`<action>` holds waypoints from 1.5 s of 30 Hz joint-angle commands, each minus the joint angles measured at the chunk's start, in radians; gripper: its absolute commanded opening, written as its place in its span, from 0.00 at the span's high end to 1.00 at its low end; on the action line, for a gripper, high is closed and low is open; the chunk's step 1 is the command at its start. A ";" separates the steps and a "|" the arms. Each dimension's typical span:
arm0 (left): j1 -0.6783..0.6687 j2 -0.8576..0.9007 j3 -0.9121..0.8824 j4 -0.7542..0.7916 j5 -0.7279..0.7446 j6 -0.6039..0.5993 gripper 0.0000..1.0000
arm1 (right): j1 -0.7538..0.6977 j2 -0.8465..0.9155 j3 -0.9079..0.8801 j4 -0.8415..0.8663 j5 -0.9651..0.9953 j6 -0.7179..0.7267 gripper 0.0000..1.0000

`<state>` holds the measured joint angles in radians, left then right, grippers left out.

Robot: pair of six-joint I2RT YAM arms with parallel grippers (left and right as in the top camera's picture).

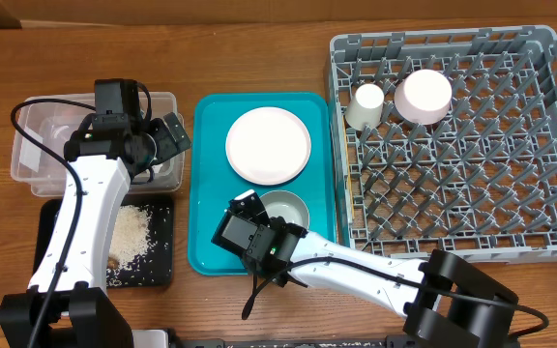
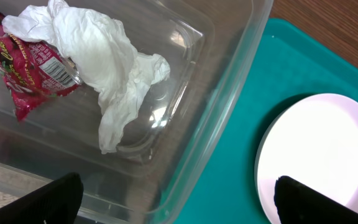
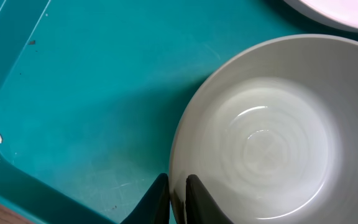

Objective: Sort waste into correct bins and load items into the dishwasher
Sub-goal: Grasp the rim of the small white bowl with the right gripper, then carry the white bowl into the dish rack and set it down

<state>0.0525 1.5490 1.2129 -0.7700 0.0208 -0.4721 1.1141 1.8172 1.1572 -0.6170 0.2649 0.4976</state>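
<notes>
"The dishwasher sat where?"

"At the right of the overhead view, with the pinkish bowl and the small cup in its back left corner. Beside it lay the teal tray, carrying the plate and the white bowl."

"And the right gripper?"

"Nearly closed, its fingers pinching that bowl's rim, one inside and one outside. The bottom edge of the wrist view cut them off."

"The left gripper?"

"Spread wide and holding nothing. It hung over the wall of the clear tub, on the side next to the teal tray. Inside the tub lay the napkin and the red wrapper, touching. From overhead the arm hid both. The rice scraps lay in the black tray."

"Any writing?"

"A white printed panel and yellow lettering on the wrapper, too crumpled to read."
</notes>
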 commanded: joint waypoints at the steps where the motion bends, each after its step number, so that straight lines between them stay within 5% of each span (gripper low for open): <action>1: 0.001 0.007 0.009 0.003 -0.013 -0.011 0.00 | 0.001 0.011 -0.006 0.002 -0.001 0.005 0.87; 8: 0.001 0.007 0.009 0.003 -0.013 -0.011 0.00 | 0.001 0.011 -0.006 0.001 -0.001 0.004 0.96; 18: 0.001 0.007 0.009 0.003 -0.013 -0.011 0.00 | 0.001 -0.027 0.029 -0.044 0.003 -0.064 0.96; 30: 0.001 0.007 0.009 0.003 -0.013 -0.011 0.00 | -0.074 -0.322 0.063 -0.100 -0.024 -0.074 0.96; 40: -0.003 0.007 0.009 0.003 -0.013 -0.011 0.00 | -0.386 -0.565 0.063 -0.095 -0.435 -0.173 0.96; 45: -0.006 0.007 0.009 0.003 -0.013 -0.011 0.00 | -0.661 -0.603 0.062 -0.096 -0.874 -0.192 0.96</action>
<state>0.0525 1.5490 1.2129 -0.7700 0.0208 -0.4721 0.5766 1.2411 1.1946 -0.7185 -0.2596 0.3321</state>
